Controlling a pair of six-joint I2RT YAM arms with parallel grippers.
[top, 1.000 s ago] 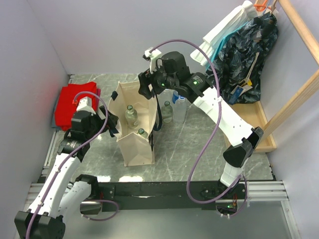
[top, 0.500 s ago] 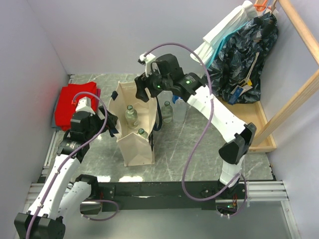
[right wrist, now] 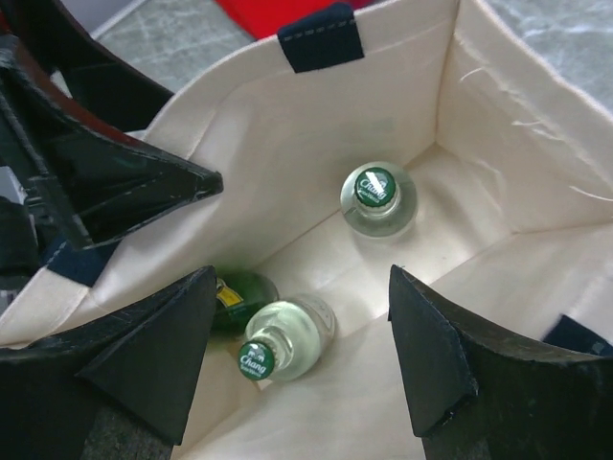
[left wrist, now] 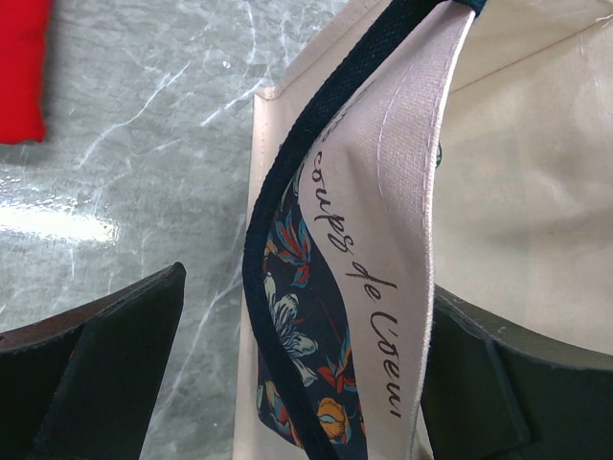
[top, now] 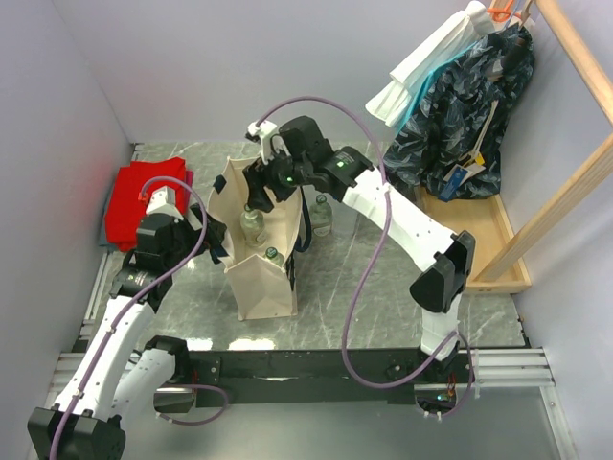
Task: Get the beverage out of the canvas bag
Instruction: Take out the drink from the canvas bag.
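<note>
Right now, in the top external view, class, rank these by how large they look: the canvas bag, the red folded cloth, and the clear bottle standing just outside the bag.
1. canvas bag, though it stands tall, so its top is nearer the camera
2. red folded cloth
3. clear bottle, plainly the smallest

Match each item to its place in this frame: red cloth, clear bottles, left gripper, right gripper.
Items:
1 red cloth
2 clear bottles
3 left gripper
4 right gripper

Places:
A inside the canvas bag
B fingers astride the bag's wall
C open above the bag's mouth
D on the table, left of the bag

Pairs: 1-D, 2-A, 3-B, 4-C
</note>
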